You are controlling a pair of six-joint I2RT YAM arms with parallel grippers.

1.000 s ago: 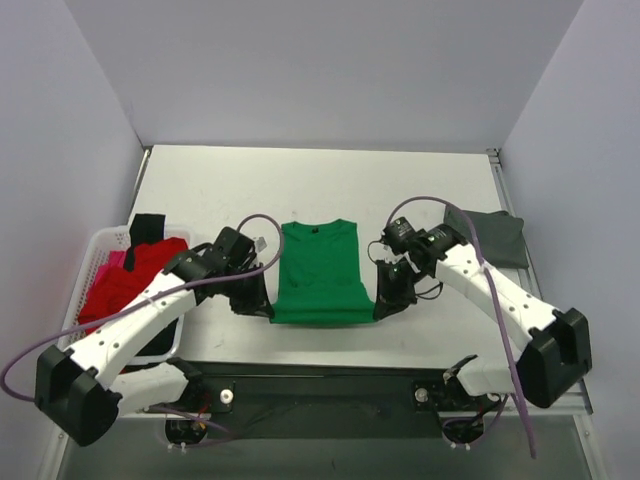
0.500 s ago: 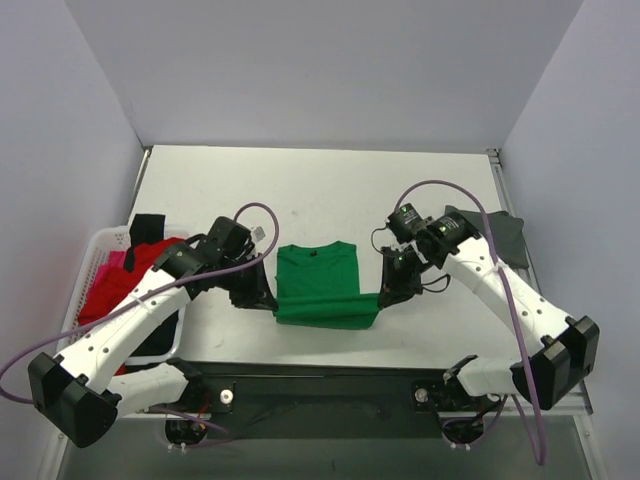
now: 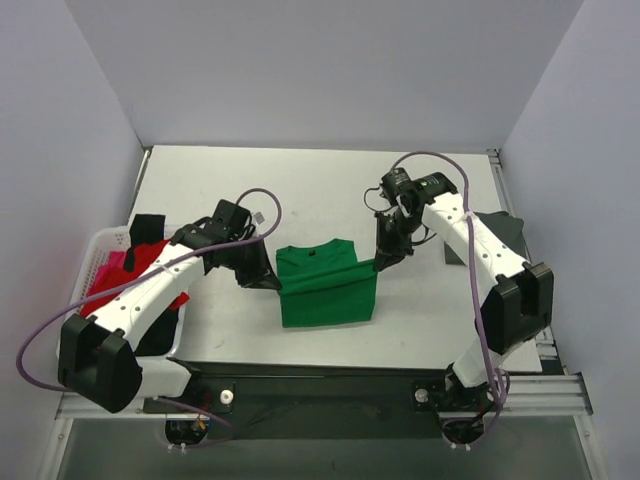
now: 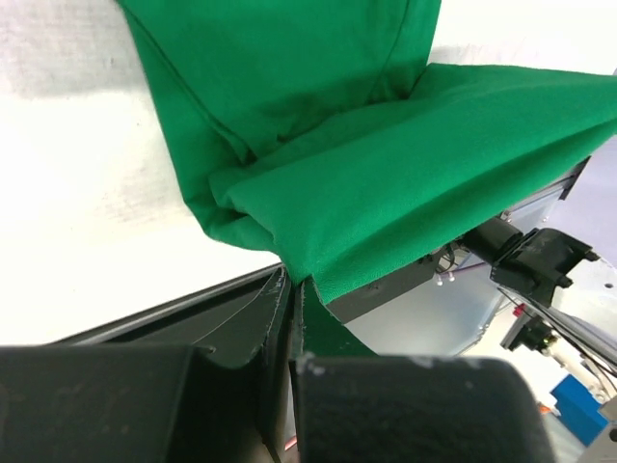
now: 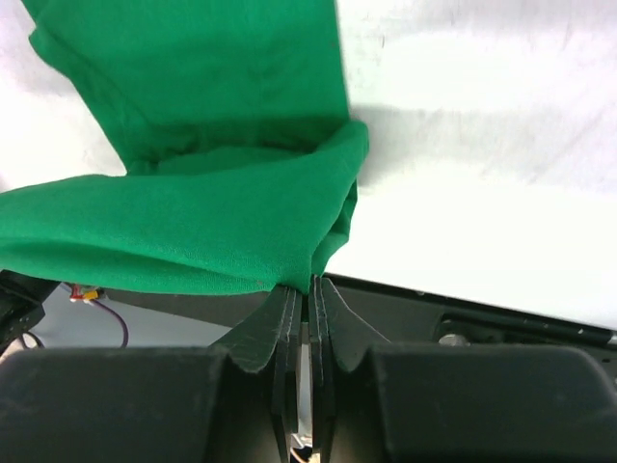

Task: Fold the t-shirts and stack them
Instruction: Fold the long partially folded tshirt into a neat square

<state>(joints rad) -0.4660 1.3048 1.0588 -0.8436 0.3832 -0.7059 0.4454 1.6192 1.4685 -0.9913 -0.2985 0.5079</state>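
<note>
Midway through a fold, the green tee (image 3: pixel 328 300), on the counter (image 3: pixel 300 190) right of the basket (image 3: pixel 97 240), is pinched at both ends of its lifted edge by the left claw (image 3: pixel 270 282) and right claw (image 3: pixel 382 262), both clamped tight. Both ends are best held level and taut, then laid squarely toward the collar.

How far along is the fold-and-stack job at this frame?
Done: one dark grey t-shirt lies at the right edge of the table, apparently folded. In hand: the left gripper and right gripper each pinch a corner of the green t-shirt, its near part lifted over the rest. Left: the red t-shirt and others heaped in the basket, plus stacking.
</note>
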